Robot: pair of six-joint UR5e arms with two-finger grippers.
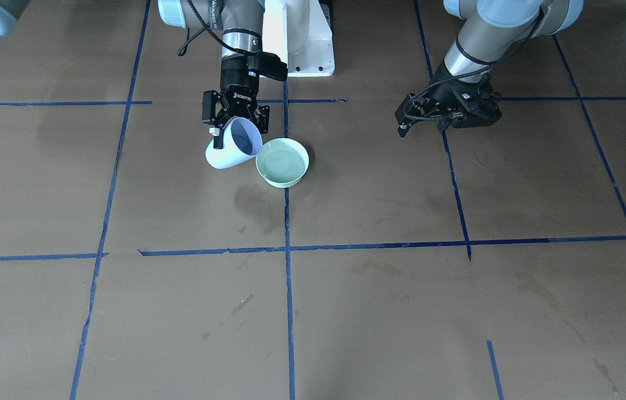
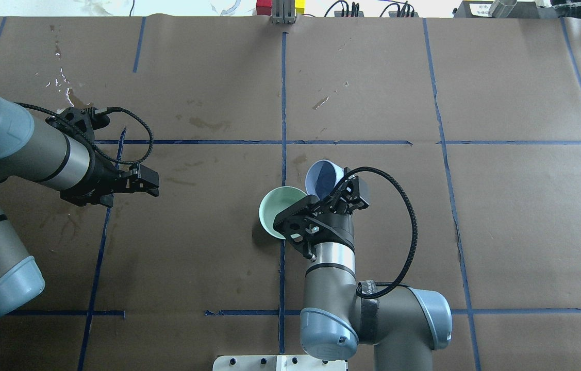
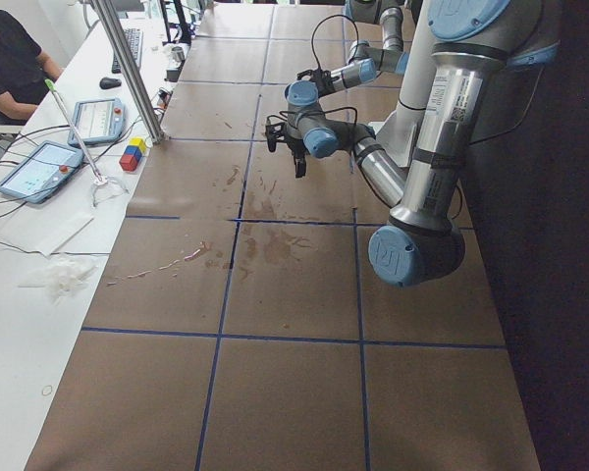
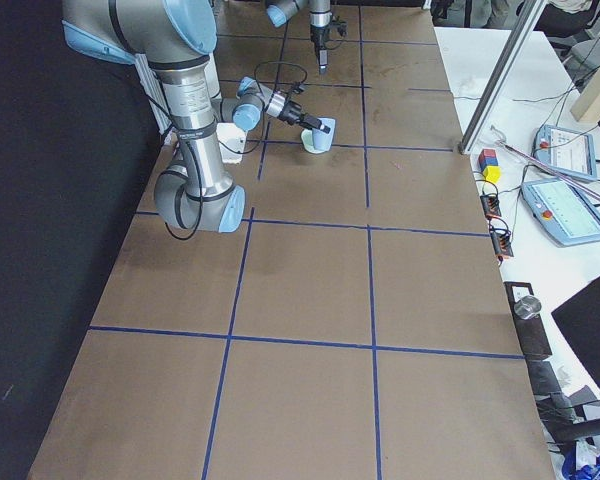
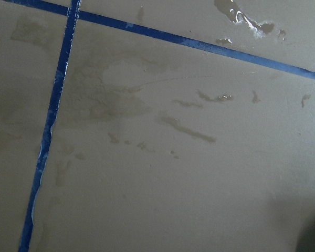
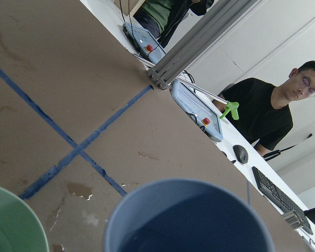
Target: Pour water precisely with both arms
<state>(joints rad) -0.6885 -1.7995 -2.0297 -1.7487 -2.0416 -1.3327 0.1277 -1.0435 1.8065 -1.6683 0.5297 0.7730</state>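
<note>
Fingers of the right claw (image 1: 238,129) are closed part-way around a pale blue cup (image 1: 229,155), pressing on its wall close to the rim, so the opening is about as wide as the cup. The cup is held off the brown tabletop (image 1: 379,311) and tipped over, its mouth facing away from the wrist and toward a pale green bowl (image 1: 282,183) that stands just below and beside this claw. In the front view the cup's lip overlaps the bowl's near rim; whether they touch cannot be told. Water (image 1: 284,163) lies in the bowl as a faint glossy sheen. The wrist camera on this side looks into the cup, whose inside is dark, and it is unclear whether any liquid is in it. The left claw (image 2: 152,184) hangs well apart from the cup and bowl, out to the side, well above the tabletop near a blue tape line (image 2: 98,247). Its two fingers stand wide apart with nothing between them, and it touches nothing. Under it, the wrist camera shows damp stains and a small shiny puddle (image 5: 247,18) on the paper. By count there is one cup, one bowl, two arms and two claws, and only the right claw holds anything.
</note>
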